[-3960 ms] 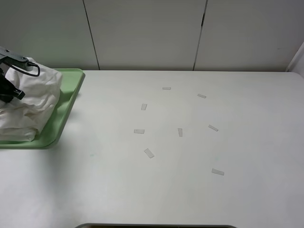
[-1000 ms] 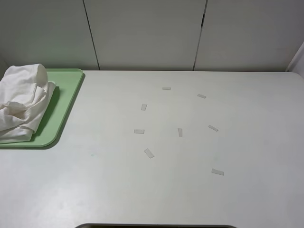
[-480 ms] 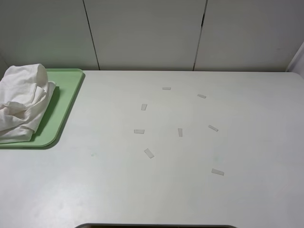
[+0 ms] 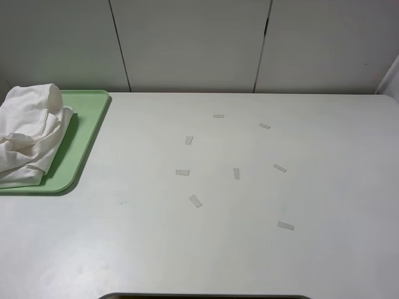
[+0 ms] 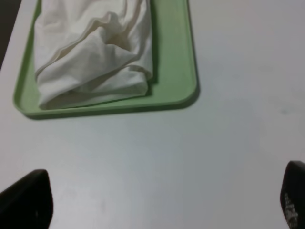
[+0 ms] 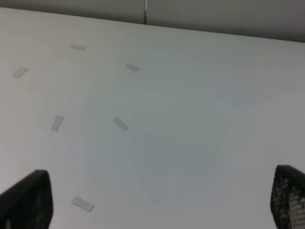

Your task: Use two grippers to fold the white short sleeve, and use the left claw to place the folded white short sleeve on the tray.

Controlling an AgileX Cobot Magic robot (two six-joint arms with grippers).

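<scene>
Fingers spread wide on both my grippers, and nothing held between them. My left gripper (image 5: 164, 202) shows only its two dark fingertips (image 5: 26, 200) at the edges of the wrist view, hanging over bare white table (image 5: 157, 157) with no cloth in the gap. Ahead of those fingertips, and apart from them, the green tray (image 5: 174, 71) lies flat on the table, and the white shirt (image 5: 93, 52) sits on it as a rumpled, loosely folded bundle. The bundle fills most of the tray, leaving a green strip bare along one long side and at the near rim. From the high camera, the shirt (image 4: 31, 134) is heaped on the tray (image 4: 84, 134) at the far left of the table, one edge lying just inside the tray's near rim; neither arm shows in that view.

My right gripper (image 6: 159, 205) is equally wide, its fingertips (image 6: 26, 200) over empty tabletop well away from the tray. Beyond and between them lie several small strips of tape (image 6: 120, 124), scattered flat on the white surface, touching nothing.
</scene>
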